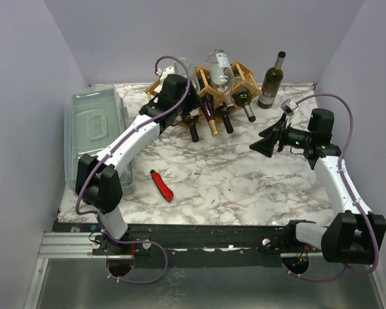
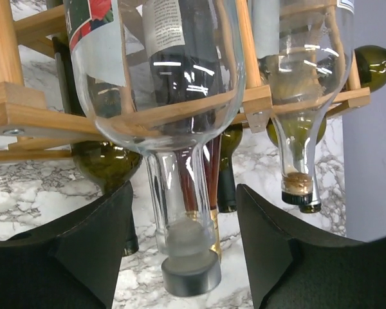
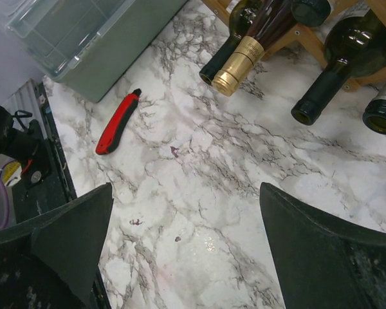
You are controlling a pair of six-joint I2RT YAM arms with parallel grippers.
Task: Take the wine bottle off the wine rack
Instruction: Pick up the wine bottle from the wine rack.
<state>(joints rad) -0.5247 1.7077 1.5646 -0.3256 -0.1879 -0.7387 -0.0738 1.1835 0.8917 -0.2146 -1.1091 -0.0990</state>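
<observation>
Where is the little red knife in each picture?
Top external: the red knife lies front left on the marble table, beside the left arm.
Left wrist: not in it.
Right wrist: upper left, on the table just below the plastic bin.
Shared landmark: the marble table shows in all three views.

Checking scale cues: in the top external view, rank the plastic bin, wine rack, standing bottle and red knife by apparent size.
1. plastic bin and wine rack: too close to rank, the left arm hides part of the rack.
2. standing bottle.
3. red knife.
</observation>
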